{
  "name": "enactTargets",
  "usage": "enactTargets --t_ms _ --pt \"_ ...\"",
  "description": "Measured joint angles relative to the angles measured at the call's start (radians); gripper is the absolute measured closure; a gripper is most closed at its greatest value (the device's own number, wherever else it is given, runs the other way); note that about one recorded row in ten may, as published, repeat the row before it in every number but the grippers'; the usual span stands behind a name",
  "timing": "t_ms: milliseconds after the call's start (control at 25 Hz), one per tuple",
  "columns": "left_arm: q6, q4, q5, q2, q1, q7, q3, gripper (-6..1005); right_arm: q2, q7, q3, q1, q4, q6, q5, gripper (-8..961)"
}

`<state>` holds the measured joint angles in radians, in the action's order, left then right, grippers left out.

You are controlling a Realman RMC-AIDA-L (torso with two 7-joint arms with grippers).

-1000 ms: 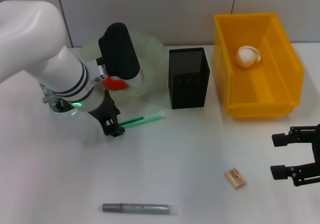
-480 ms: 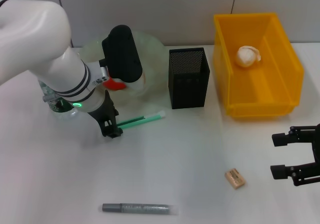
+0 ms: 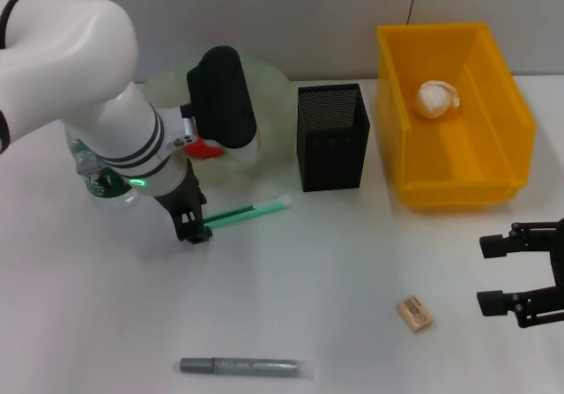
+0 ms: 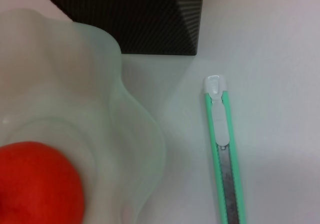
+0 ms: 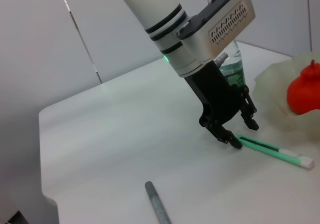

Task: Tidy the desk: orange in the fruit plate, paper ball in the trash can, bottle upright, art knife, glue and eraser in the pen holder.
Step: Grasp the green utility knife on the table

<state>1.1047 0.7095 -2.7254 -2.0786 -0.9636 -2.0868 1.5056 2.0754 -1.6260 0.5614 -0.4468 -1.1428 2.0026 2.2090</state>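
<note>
Over the last second our left gripper [image 3: 194, 228] crept slightly left, fingers spread around the near end of the green art knife [image 3: 249, 211], gripping nothing. We judged 3 jobs done: orange [image 3: 204, 147] in the fruit plate [image 3: 264, 85], paper ball [image 3: 437, 98] in the yellow bin [image 3: 507, 103], bottle [image 3: 99, 178] upright. Knife, eraser [image 3: 413, 313] at lower right by our open, empty right gripper [image 3: 498, 275], and grey glue stick [image 3: 245, 367] at the bottom remained; no writing was readable.

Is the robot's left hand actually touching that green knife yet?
Cannot tell. In the right wrist view the left hand straddles the art knife at its end, fingers open, but no contact or gap shows plainly.
</note>
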Motion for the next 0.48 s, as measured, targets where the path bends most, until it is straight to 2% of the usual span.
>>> enactTargets --t_ms 480 --pt "0.006 -0.024 0.005 -0.001 -0.017 0.007 -0.001 541 0.000 0.000 0.000 0.002 0.000 -0.001 0.000 211"
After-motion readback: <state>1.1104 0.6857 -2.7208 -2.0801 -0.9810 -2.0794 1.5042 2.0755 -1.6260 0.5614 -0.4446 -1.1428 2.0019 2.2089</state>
